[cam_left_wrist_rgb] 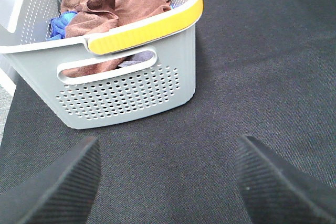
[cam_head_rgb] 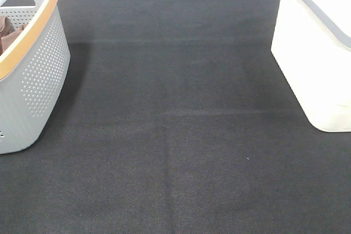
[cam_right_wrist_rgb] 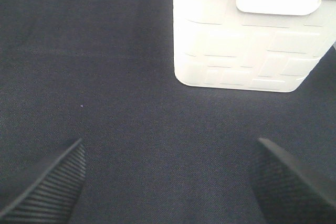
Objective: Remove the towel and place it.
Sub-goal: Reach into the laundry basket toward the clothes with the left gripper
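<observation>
Nearest the robot, the left gripper (cam_left_wrist_rgb: pixel 167 153) hangs with its two ribbed black fingers (cam_left_wrist_rgb: pixel 58 187) spread wide apart, and only the black mat (cam_head_rgb: pixel 175 152) shows between them. The right gripper (cam_right_wrist_rgb: pixel 170 153) is the same (wide apart, clamped on nothing), well above the mat on the right side. Neither gripper appears in the high view. The mat is a dark woven fabric with faint fold lines running across it.

Farther out on the left stands the grey basket (cam_head_rgb: pixel 38 75). Its walls are perforated with small holes, a yellow-orange band runs along its rim, and a handle slot is cut in the end wall facing the left gripper. It is ahead of that gripper and apart from it.

The towel (cam_left_wrist_rgb: pixel 118 3) lies crumpled inside the basket, brown and bunched in folds up to about rim height, and part of it shows through the handle slot (whether the brown heap is one cloth or more I cannot tell). A blue cloth (cam_left_wrist_rgb: pixel 59 24) lies beside it in the basket, mostly under the brown folds.

On the far right stands a white bin (cam_head_rgb: pixel 310 64) with a grey-edged lid and a brick-like relief on its wall. It is well apart from the basket, with bare mat between them, and ahead of the right gripper without touching it.
</observation>
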Available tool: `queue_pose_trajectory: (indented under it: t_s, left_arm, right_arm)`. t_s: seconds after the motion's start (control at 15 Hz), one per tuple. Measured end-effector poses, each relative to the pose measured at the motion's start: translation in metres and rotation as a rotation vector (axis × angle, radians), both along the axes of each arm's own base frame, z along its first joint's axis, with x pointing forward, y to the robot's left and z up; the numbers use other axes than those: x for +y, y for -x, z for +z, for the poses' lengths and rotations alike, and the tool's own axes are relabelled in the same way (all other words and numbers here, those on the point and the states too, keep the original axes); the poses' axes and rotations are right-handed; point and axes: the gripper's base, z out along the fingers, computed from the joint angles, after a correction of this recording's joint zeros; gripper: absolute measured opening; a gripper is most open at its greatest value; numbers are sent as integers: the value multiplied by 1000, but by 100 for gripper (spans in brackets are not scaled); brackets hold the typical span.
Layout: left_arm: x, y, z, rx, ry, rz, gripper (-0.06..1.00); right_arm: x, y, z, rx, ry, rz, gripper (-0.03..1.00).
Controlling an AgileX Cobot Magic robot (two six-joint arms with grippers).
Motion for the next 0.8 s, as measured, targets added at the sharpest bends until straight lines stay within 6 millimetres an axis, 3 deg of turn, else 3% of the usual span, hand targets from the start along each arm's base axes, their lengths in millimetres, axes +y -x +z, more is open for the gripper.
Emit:
queue_pose_trajectory:
  t_s: [0.8]
  left_arm:
    - [0,0,0,0,0,0,69]
  right_arm:
    - [0,0,0,0,0,0,80]
